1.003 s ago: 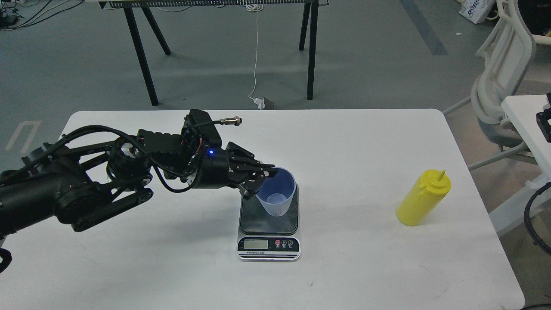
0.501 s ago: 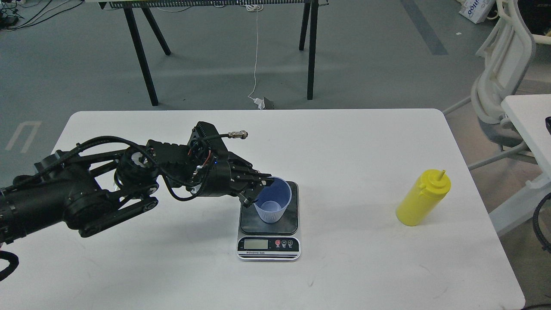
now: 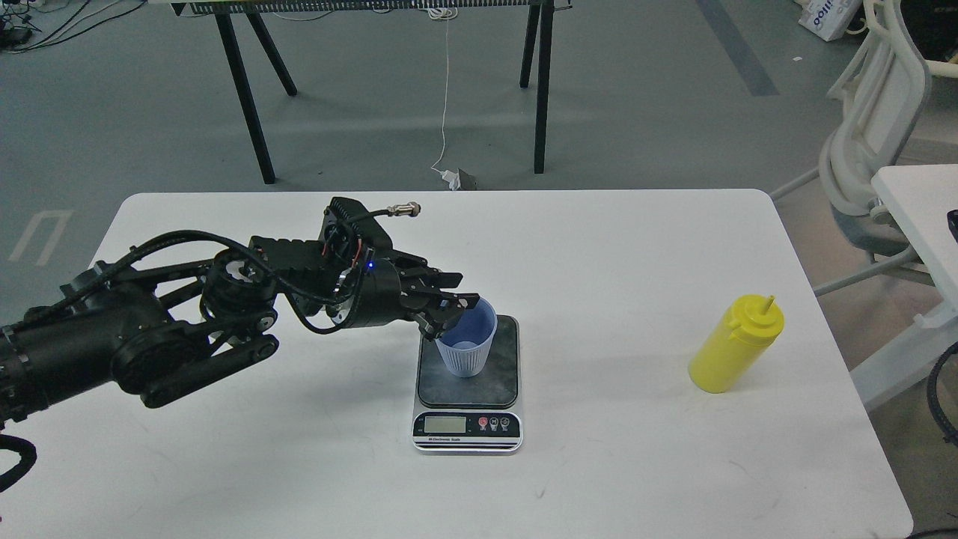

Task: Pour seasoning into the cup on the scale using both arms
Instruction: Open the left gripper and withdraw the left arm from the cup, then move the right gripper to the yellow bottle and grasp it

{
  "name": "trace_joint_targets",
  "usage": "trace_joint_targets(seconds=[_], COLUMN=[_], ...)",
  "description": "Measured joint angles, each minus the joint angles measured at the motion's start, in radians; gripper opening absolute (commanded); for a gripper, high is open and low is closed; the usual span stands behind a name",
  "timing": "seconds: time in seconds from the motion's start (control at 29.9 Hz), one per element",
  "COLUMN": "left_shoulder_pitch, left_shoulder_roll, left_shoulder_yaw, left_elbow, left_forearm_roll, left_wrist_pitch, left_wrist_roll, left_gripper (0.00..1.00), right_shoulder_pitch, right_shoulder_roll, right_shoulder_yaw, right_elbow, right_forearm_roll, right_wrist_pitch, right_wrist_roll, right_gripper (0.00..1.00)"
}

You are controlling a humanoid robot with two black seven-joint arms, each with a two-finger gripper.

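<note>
Jaws of the left gripper sit at the cup's upper left rim, one finger over the lip and the other low against the outer wall; whether they pinch the wall or have just let go cannot be told from this angle. Just right of them, the light-blue ribbed cup stands upright on the dark platform of the digital kitchen scale, at centre frame, slightly left of the platform's middle.

Outward from there, the yellow squeeze bottle stands far off at the right of the frame, well apart from both cup and jaws, leaning a little in the picture with its nozzle pointing up. It lies on the right arm's side, so by my reckoning the pick falls to that arm, though only a loop of cable shows at the lower right edge and no gripper.

Behind the jaws, the left arm comes in from the left edge, stretched low and nearly level over the white table, wrist angled slightly down towards the cup.
</note>
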Motion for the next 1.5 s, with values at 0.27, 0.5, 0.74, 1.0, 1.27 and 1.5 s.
trace_joint_targets(seconds=[0.27,0.5,0.74,1.0,1.27,1.5], left_shoulder_pitch=[0.012,0.021,0.023,0.027,0.041,0.046], left_shoulder_roll=[0.063,0.055,0.025,-0.007,-0.059,-0.047], left_shoulder_yaw=[-0.187,-0.312,-0.443,-0.526,-0.53,-0.53], left_elbow=[0.03,0.117,0.342,0.567,0.651,0.652], left_forearm_roll=[-0.675,-1.411,-1.818,-2.001,-2.003,-2.003], left_wrist_pitch=[0.001,-0.012,-0.085,-0.211,-0.238,-0.226], left_wrist_roll=[-0.014,-0.013,-0.002,0.001,0.003,-0.001], left_gripper=[0.99,1.0,1.0,1.0,1.0,1.0], right_shoulder_pitch=[-0.326,-0.598,-0.748,-0.787,-0.729,-0.607], right_shoulder_roll=[-0.027,-0.018,0.081,0.273,0.363,0.404], right_shoulder_yaw=[0.116,0.151,0.144,0.128,0.083,0.049], right_elbow=[0.22,0.441,0.574,0.592,0.59,0.533], right_forearm_roll=[0.007,-0.003,-0.088,-0.165,-0.233,-0.244], right_wrist_pitch=[0.0,0.0,0.0,0.0,0.0,0.0], right_wrist_roll=[0.004,0.058,0.065,0.058,0.054,0.053], right_gripper=[0.99,0.99,0.99,0.99,0.99,0.99])
